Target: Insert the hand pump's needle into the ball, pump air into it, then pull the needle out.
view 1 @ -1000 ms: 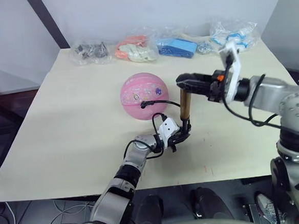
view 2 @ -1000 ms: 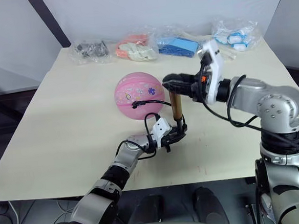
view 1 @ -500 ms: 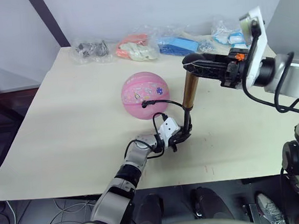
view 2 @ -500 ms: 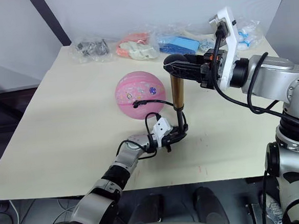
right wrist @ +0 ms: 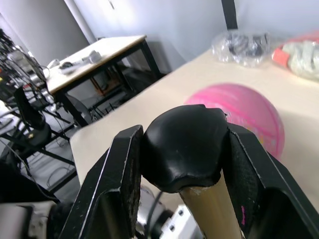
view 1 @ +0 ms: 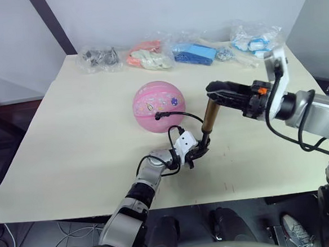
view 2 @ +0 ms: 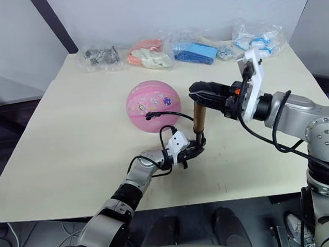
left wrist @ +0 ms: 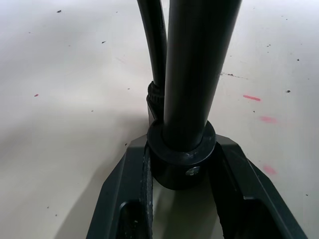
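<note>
The pink ball point(view 1: 158, 106) rests on the middle of the table. The hand pump point(view 1: 211, 117) stands upright just right of it. My left gripper point(view 1: 199, 151) is shut on the pump's black base collar point(left wrist: 180, 164), which sits on the tabletop. My right gripper point(view 1: 217, 89) is shut on the black handle point(right wrist: 183, 147) on top of the gold barrel. The thin black hose point(view 1: 181, 114) loops from the base to the ball's near side, and its tip point(view 1: 158, 116) touches the ball. The needle itself is too small to make out.
Several clear bags of small items lie along the table's far edge: dark parts point(view 1: 99, 56), orange-white pieces point(view 1: 146, 54), blue pieces point(view 1: 194, 52) and blue-white ones point(view 1: 253, 37). Bare tabletop point(view 1: 81, 140) spreads to the left of the ball.
My right gripper lifted the handle and gold barrel half a second ago and has now pushed them back down. The left gripper and the ball stayed put.
</note>
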`<state>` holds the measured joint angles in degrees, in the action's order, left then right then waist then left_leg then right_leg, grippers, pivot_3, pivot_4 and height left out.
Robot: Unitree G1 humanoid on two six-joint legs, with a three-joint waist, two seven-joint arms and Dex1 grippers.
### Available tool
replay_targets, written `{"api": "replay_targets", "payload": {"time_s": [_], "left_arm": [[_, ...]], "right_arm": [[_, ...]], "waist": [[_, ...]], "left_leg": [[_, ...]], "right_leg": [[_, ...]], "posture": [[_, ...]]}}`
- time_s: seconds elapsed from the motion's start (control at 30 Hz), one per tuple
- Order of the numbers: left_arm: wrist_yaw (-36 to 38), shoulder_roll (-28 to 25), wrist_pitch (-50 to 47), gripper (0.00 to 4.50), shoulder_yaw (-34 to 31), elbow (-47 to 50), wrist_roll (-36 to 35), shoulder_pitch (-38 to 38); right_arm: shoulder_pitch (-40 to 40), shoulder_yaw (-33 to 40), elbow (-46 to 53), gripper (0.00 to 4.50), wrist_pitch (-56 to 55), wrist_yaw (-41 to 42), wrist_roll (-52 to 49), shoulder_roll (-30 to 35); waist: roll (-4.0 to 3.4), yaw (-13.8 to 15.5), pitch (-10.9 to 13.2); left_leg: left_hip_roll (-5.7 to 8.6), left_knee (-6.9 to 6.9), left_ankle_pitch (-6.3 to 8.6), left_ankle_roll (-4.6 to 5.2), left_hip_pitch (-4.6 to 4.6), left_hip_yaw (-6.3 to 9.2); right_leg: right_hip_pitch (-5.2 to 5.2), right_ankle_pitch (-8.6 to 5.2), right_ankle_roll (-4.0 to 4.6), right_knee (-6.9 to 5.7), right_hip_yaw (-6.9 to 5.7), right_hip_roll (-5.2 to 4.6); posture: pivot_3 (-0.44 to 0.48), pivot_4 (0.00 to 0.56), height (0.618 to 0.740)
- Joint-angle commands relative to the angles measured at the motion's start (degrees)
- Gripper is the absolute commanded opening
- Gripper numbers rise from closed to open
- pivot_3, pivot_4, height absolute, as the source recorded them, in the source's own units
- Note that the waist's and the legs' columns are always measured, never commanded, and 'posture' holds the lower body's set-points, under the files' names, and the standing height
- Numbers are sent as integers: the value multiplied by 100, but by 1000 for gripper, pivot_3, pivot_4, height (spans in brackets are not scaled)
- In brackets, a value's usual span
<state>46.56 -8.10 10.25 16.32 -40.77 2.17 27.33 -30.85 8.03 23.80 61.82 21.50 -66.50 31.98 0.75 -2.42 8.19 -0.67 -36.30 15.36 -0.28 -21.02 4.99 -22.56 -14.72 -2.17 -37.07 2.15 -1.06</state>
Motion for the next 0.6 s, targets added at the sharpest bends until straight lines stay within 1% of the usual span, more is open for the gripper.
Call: {"api": "replay_targets", "payload": {"time_s": [0.03,0.07,0.17,0.33,0.4,0.5,0.6], "left_arm": [[150,-168,-447,1063,167,-369,190,-397],[152,-170,-453,1063,169,-364,191,-394],[152,-159,-482,1063,183,-321,194,-396],[141,-137,-537,1063,183,-293,189,-363],[136,-142,-556,1063,176,-275,185,-363],[142,-171,-567,1063,169,-244,181,-389],[143,-175,-574,1063,172,-232,185,-405]], "right_arm": [[415,-697,-280,1759,33,165,546,-84],[469,-812,-379,1759,-43,216,668,-174],[743,-1480,-816,1759,-423,529,1390,-392],[1020,-2033,-1359,1759,-871,947,2223,-581],[1256,-2337,-1443,1759,-962,1129,2505,-609],[1430,-2470,-1332,1759,-976,1254,2660,-646],[1466,-2409,-1284,1759,-974,1318,2751,-685]], "waist": [[0,-2,0],[0,-4,-1],[15,-13,-18],[24,-18,-61],[23,-19,-73],[29,-26,-116],[34,-31,-119]], "left_leg": [[0,1,0,0,1,-2],[0,1,0,0,2,-2],[-1,4,0,0,16,-7],[-2,6,1,0,31,-9],[-2,6,1,0,34,-9],[-3,10,2,0,42,-3],[-4,31,4,1,82,-2]], "right_leg": [[0,0,0,0,3,1],[0,0,0,0,4,1],[7,0,0,0,13,4],[16,-1,0,2,18,7],[18,-1,0,2,17,7],[28,-3,3,8,17,10],[65,-6,5,24,17,10]], "posture": [[0,150,740],[0,150,740],[0,150,740],[0,150,740],[0,150,740],[0,150,740],[0,150,740]]}}
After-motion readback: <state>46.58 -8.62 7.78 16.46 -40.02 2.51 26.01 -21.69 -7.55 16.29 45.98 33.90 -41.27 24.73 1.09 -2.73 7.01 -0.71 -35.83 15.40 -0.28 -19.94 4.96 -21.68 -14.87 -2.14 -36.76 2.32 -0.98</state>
